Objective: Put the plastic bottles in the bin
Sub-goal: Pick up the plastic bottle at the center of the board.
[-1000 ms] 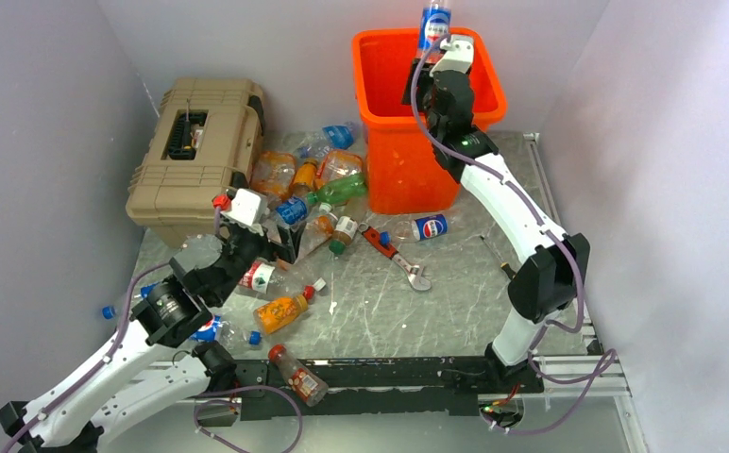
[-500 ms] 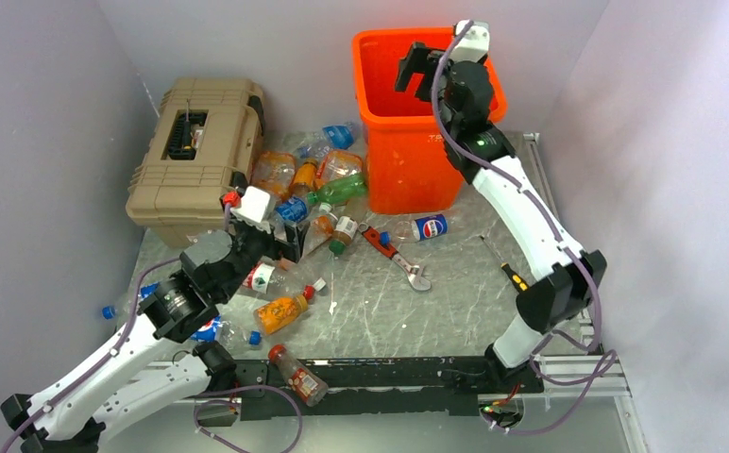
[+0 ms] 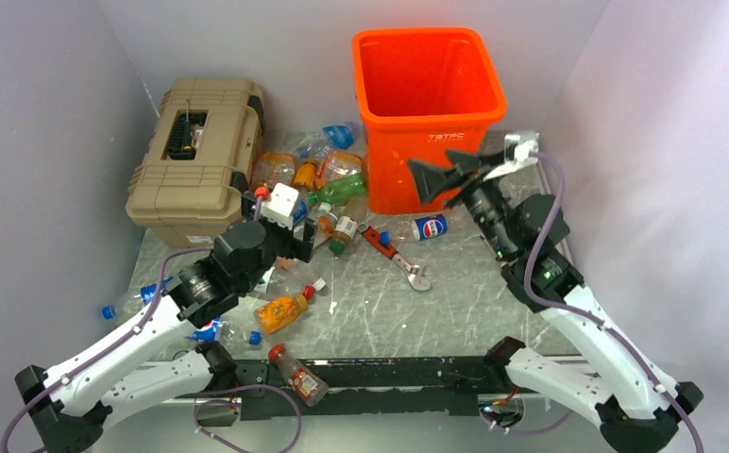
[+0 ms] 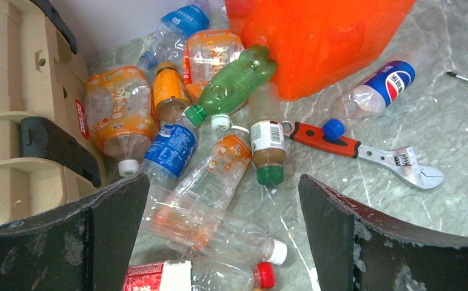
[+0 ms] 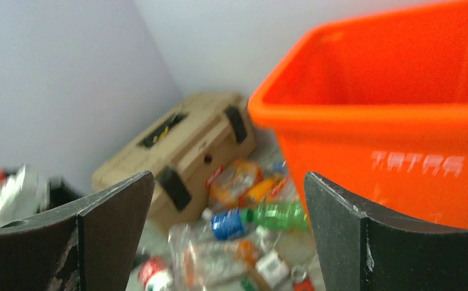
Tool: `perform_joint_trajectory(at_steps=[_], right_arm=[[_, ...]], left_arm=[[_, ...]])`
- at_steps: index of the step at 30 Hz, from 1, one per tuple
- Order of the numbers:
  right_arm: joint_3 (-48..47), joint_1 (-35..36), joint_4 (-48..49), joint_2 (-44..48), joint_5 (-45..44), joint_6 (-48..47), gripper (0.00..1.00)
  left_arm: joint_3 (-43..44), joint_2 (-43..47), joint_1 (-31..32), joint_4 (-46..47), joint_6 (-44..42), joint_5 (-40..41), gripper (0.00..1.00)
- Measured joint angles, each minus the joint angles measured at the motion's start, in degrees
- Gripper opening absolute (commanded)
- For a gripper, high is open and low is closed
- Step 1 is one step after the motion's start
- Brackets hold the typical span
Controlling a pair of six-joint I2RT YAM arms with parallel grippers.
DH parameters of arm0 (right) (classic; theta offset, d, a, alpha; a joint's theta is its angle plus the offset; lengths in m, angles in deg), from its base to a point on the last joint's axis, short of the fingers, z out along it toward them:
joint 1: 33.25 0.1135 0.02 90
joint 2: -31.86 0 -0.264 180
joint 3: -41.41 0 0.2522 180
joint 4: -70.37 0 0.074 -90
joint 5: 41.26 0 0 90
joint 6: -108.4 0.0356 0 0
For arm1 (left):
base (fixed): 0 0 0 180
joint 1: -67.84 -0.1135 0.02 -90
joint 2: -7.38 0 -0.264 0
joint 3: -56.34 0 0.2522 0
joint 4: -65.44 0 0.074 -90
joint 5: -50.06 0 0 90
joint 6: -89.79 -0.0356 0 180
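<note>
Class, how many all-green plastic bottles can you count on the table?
1. The green bottle lies just left of the orange bin, base end by its wall, cap toward the toolbox. More could be hidden inside the bin.

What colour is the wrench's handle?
The wrench handle is red, clearest in the left wrist view.

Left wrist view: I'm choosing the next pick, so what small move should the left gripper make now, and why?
Probably lower the left gripper straight down. Its jaws stand wide open and empty, and the clear orange-labelled bottle lies centred below them, beside the toolbox and not yet in the bin.
</note>
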Motion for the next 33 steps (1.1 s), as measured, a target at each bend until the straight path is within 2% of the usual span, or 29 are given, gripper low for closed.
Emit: perform_joint_trajectory(at_steps=[9,15,18,24,33], right_arm=[[27.2,1.8,-6.2,12.9,4.6,7.6,0.97],[41.1,1.8,-9.8,22.1,1.8,14.2,0.96],[44.0,1.8,-10.3,27.0,-0.9,16.1,0.96],[45.5,1.8,-12.9,37.0,-5.6,16.9,0.96],[45.4,1.8,-18.7,43.7,-8.0,17.1,0.96]], left_arm=[[0.1,-1.7,1.1,0.3,0.4,2.9,0.99],[4.6,-10.8,1.1,-2.7,1.0,-0.9,0.98],[10.1,-19.1,1.2,-6.3,0.0,-6.1,0.97],[20.5,-35.7,1.2,-10.2,-6.4,-17.1,0.87],[22.4,-49.8,1.2,-2.6,-16.0,-29.0,0.84]])
